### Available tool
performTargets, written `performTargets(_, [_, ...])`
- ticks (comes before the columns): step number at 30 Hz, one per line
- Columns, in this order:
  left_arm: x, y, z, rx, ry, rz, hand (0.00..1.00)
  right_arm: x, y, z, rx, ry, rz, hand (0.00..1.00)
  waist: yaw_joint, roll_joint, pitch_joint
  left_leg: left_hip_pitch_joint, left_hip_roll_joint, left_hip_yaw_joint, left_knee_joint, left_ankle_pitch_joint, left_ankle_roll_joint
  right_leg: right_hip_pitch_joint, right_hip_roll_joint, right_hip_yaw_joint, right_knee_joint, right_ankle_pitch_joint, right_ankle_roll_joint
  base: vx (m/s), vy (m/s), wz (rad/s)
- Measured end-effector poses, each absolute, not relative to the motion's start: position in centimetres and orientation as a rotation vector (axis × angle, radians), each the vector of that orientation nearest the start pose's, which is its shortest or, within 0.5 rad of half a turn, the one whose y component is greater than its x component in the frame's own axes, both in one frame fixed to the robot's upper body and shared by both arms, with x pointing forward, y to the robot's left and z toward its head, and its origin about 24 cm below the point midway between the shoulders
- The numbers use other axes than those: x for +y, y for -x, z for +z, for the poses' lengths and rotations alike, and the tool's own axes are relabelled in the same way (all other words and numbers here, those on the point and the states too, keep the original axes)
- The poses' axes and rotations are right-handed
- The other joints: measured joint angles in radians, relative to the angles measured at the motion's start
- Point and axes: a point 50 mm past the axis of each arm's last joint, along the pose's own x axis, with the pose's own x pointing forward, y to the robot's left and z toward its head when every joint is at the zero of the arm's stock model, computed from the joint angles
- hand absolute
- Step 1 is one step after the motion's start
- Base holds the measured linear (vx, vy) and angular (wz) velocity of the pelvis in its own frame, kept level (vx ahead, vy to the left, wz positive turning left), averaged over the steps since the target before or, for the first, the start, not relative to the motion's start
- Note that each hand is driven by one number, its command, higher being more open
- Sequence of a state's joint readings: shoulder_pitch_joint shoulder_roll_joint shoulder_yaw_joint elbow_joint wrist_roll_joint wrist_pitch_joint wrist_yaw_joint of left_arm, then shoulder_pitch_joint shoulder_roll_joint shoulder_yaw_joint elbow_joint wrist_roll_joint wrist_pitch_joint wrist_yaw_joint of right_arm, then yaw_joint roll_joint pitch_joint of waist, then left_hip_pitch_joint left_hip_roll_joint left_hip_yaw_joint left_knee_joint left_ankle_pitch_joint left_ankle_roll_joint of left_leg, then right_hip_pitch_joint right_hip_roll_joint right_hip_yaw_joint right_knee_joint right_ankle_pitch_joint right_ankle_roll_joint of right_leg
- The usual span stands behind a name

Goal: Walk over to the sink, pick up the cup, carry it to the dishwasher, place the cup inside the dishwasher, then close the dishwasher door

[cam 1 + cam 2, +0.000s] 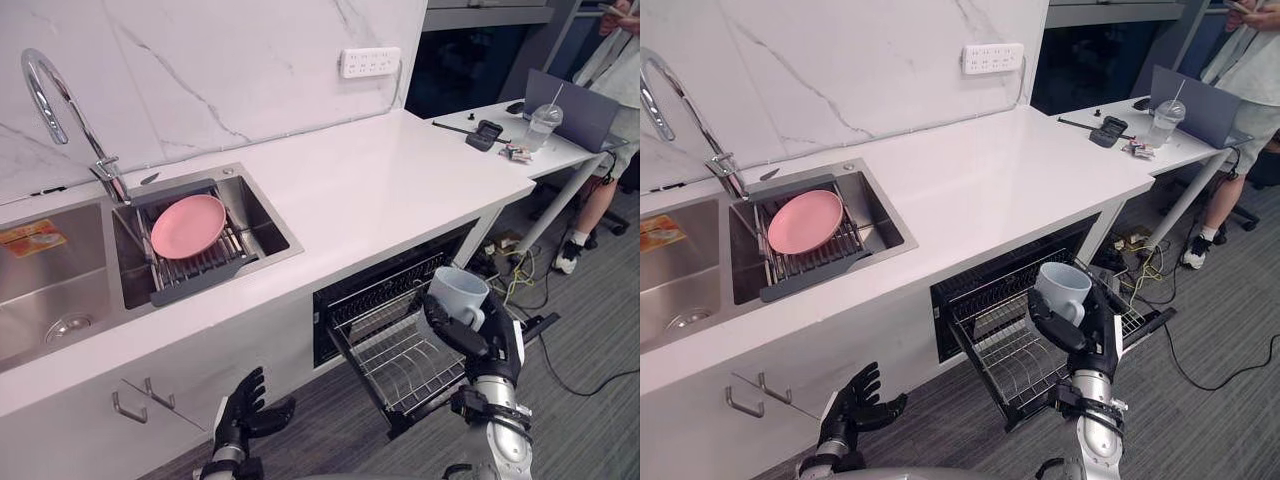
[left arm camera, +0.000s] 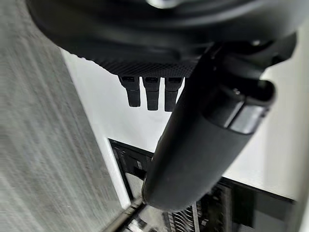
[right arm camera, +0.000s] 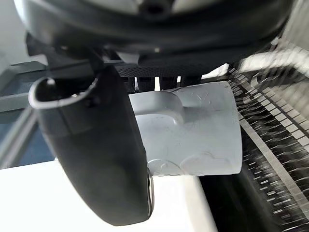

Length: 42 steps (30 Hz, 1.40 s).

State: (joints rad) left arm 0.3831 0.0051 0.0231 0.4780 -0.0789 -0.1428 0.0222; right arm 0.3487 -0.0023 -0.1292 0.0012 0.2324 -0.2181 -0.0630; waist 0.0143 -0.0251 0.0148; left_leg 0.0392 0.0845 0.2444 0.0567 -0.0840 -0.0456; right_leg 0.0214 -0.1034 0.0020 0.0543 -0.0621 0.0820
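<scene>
Right hand [image 1: 486, 345] tight around one cup [image 1: 458, 292] over one dishwasher rack [image 1: 400, 368]; left hand [image 1: 243, 410] slack.

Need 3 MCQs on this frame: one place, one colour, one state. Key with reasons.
1. Where is the white ceramic cup? A on the floor; B on the counter; C in the right robot hand above the pulled-out wire rack.
2. The round plate on the grey drying rack in the steel sink is: A pink; B green; C black.
3. The built-in dishwasher is: A shut; B open; C hidden.
C: fingers curl round it. A: plainly pink. B: its rack juts out.
</scene>
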Motion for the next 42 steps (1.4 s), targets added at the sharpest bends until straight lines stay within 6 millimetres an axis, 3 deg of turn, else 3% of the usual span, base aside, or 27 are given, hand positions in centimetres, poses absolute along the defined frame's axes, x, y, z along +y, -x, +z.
performTargets(2, [17.6,-9.7,-12.3,0.757,0.064,0.191,0.9,-20.9,-16.9,-2.2,0.166,-0.151,-0.341,0.3,-0.002,0.006,0.007,-0.009,0.001,0.005,0.0,0.0,0.0,-0.015,0.001,0.007,0.006,0.0,0.0,-0.01,0.003,-0.08])
performTargets(6, [18.0,-9.4,-12.7,0.788,0.052,0.208,0.9,-21.0,-17.6,-2.9,0.206,-0.118,-0.335,0.3,-0.001,0.021,0.047,-0.022,0.001,0.014,0.003,0.0,0.0,-0.04,0.002,0.017,0.02,-0.001,0.0,-0.01,0.002,-0.08])
performTargets(12, [18.7,-11.8,-12.0,0.721,0.03,0.223,0.9,-21.1,-20.6,-0.9,0.121,-0.059,-0.294,0.3,0.005,0.027,0.156,-0.117,0.02,0.04,0.087,-0.014,0.004,-0.144,0.006,0.034,0.095,-0.002,-0.001,-0.05,-0.01,-0.12])
performTargets(20, [18.0,-15.7,-10.6,0.607,0.023,0.194,0.9,-20.3,-24.3,2.1,0.003,-0.005,-0.216,0.3,0.02,0.034,0.275,-0.276,0.055,0.04,0.249,-0.056,0.009,-0.308,0.017,0.04,0.244,-0.036,-0.012,-0.12,-0.029,-0.06])
performTargets(29, [17.5,-17.7,-9.7,0.549,0.013,0.179,0.9,-21.0,-27.8,3.9,-0.038,0.049,-0.237,0.3,0.046,0.042,0.34,-0.345,0.058,0.01,0.275,-0.049,0.011,-0.364,0.014,0.017,0.27,-0.036,-0.013,-0.01,-0.015,0.07])
performTargets(41, [17.5,-19.5,-8.9,0.496,0.006,0.204,0.9,-20.4,-31.2,4.4,0.014,0.193,-0.227,0.3,0.06,0.044,0.393,-0.354,0.031,-0.014,0.202,-0.01,0.009,-0.369,-0.005,-0.021,0.239,-0.031,-0.013,0.03,-0.001,0.09])
performTargets(42, [17.4,-19.6,-8.9,0.494,0.009,0.204,0.9,-20.3,-31.5,4.6,0.013,0.199,-0.224,0.9,0.061,0.043,0.398,-0.354,0.03,-0.015,0.191,-0.004,0.008,-0.371,-0.005,-0.022,0.234,-0.027,-0.015,0.0,0.0,0.0])
